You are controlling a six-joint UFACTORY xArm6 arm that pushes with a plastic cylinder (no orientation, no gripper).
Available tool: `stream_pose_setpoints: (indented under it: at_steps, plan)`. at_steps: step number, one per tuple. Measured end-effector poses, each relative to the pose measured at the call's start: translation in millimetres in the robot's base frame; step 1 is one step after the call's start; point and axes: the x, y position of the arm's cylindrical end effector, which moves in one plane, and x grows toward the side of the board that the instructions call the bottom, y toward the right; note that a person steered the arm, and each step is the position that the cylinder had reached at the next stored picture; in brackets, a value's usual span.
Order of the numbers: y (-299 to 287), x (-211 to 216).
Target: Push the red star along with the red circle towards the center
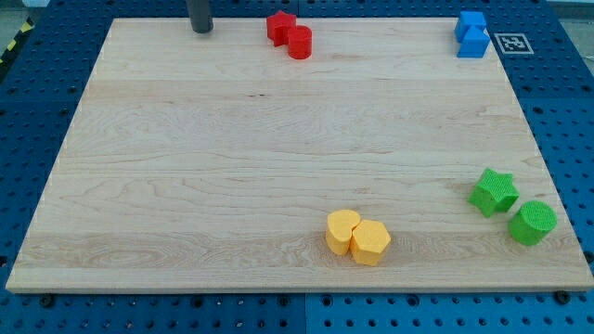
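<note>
Worktop [186, 139] comes first, a pale wooden board filling most of the view, and its middle carries no block, so I judge the task barely begun: the whole push towards the centre is left to do. Rod next: the tool is a plain dark rod with nothing to open or close and it holds nothing; my tip [201, 30] rests on the board near the view's top edge, left of the red pair and well apart from it, touching no block. Blocks follow, eight in all, in four pairs. Green: one green star [493, 192] and, just beside it to the view's right, one green circle [533, 223], near the lower right edge. Yellow: two pieces touching near the view's bottom, a rounded yellow block [341, 231], possibly a heart though the angle leaves that unsure, and a yellow hexagon [370, 243]. Blue: two blue blocks [472, 34] pressed together in the top right corner, their shapes unclear. Red: one red star [280, 26] and one red circle [300, 43], touching, the circle just below and right of the star, both close to the view's top edge, a little left of the board's midline and far from the centre. To bring them in, I would expect my tip to need a place above the pair first.
</note>
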Motion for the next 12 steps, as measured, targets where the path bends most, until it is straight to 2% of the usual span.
stream_pose_setpoints:
  at_steps: [2,5,10,12]
  plan:
    - [15.3,-18.2]
    - [96.4,-16.8]
    - [144.6,-17.0]
    - [140.8,25.7]
